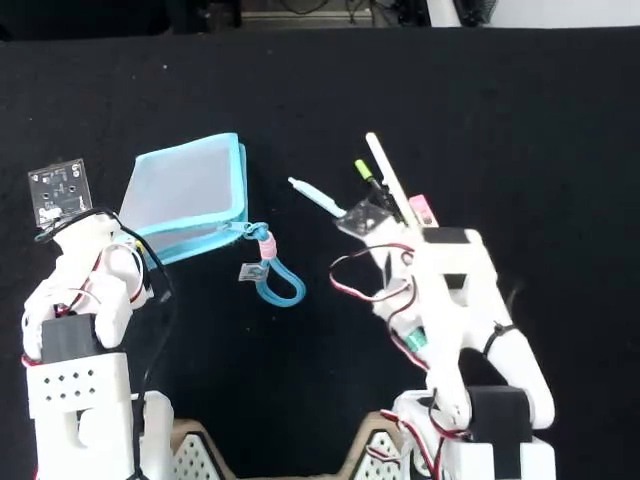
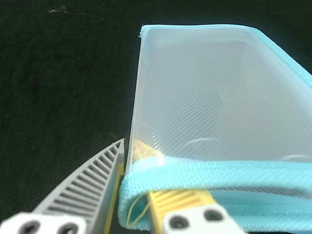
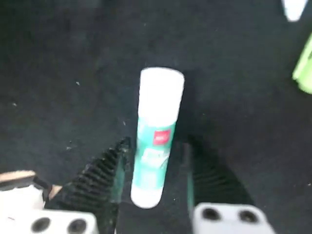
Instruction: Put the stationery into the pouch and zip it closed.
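Observation:
The light blue mesh pouch (image 1: 190, 195) lies at the left of the black table, its zipper end toward the centre. My left gripper (image 1: 140, 250) is shut on the pouch's near corner. In the left wrist view one yellow-padded finger (image 2: 170, 202) sits inside, under the pouch's blue edge (image 2: 209, 173), and the grey finger (image 2: 95, 187) is outside. A white and teal glue stick (image 3: 155, 141) lies between the fingers of my right gripper (image 3: 153, 146), which is open with small gaps on both sides. In the high view the glue stick (image 1: 416, 339) shows beneath the right arm.
A blue loop strap (image 1: 278, 283) with a pink bead trails from the zipper. Beyond the right arm lie a pale blue pen (image 1: 315, 196), a green marker (image 1: 367, 174), a long white stick (image 1: 389, 180) and a pink eraser (image 1: 422, 210). The far table is bare black cloth.

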`<control>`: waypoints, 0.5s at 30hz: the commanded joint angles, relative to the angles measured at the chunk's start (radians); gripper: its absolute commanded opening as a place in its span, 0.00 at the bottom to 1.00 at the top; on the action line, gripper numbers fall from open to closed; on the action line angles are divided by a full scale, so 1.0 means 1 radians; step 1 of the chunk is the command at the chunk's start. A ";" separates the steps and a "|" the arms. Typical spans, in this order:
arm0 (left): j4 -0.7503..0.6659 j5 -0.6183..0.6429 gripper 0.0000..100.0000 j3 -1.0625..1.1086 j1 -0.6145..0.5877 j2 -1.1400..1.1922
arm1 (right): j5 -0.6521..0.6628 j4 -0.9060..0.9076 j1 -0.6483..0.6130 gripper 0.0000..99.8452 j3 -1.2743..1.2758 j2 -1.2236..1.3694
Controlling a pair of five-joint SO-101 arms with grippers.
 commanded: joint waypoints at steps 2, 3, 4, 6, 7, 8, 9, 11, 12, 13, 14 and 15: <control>-0.012 0.011 0.03 -0.005 -0.012 0.002 | -0.110 0.037 -0.103 0.20 -0.124 -0.042; -0.012 0.011 0.03 -0.005 -0.012 0.002 | -0.129 0.035 -0.118 0.20 -0.134 -0.042; -0.012 0.011 0.03 -0.005 -0.012 0.002 | -0.140 0.031 -0.132 0.20 -0.140 -0.042; -0.012 0.011 0.03 -0.005 -0.012 0.002 | -0.143 0.031 -0.155 0.20 -0.142 -0.041; -0.012 0.011 0.03 -0.004 -0.012 0.002 | -0.144 0.031 -0.160 0.20 -0.142 -0.041; -0.012 0.011 0.03 0.004 -0.012 0.002 | -0.144 0.031 -0.158 0.20 -0.140 -0.041; -0.012 0.011 0.03 0.005 -0.012 0.002 | -0.141 0.029 -0.153 0.20 -0.137 -0.041; -0.012 0.012 0.03 0.008 -0.012 0.002 | -0.144 0.005 -0.132 0.20 -0.124 -0.041; -0.012 0.012 0.03 0.008 -0.012 0.002 | -0.144 -0.023 -0.120 0.20 -0.108 -0.041; -0.012 0.012 0.03 0.008 -0.012 0.002 | -0.141 -0.057 -0.103 0.20 -0.088 -0.041; -0.012 0.012 0.03 0.008 -0.012 0.002 | -0.143 -0.098 -0.091 0.20 -0.061 -0.041; -0.012 0.012 0.03 0.008 -0.012 0.002 | -0.143 -0.141 -0.080 0.20 -0.035 -0.041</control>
